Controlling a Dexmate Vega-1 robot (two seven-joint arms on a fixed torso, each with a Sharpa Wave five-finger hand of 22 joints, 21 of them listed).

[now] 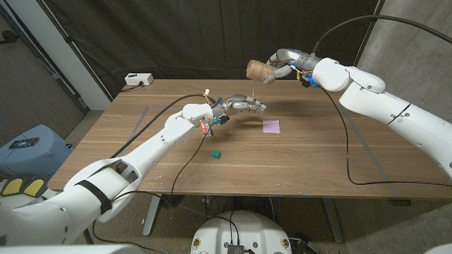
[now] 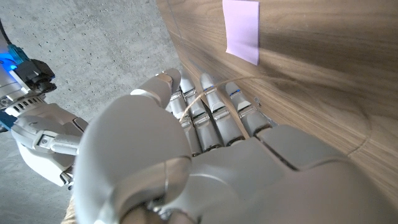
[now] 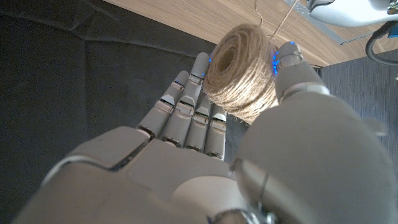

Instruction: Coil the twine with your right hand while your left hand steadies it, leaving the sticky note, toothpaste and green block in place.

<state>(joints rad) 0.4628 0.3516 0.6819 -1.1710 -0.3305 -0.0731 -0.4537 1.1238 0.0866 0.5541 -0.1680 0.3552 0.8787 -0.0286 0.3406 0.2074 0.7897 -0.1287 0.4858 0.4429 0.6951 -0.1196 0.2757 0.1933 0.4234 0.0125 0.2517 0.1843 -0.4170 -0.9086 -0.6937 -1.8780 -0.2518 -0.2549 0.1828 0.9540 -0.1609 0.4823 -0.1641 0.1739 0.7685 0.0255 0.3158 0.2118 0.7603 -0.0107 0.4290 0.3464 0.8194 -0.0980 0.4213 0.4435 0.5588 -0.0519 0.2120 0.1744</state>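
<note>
**A:** Why is the twine spool raised above the table's far side?

**B:** The right hand grips it to wind. A strand runs down to the left hand, whose fingers pinch it taut, with the sticky note just beyond them.

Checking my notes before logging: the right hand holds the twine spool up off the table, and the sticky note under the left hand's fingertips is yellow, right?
Not quite. The right hand does hold the twine spool up off the table, but the sticky note near the left hand is purple, as the head view shows.
</note>
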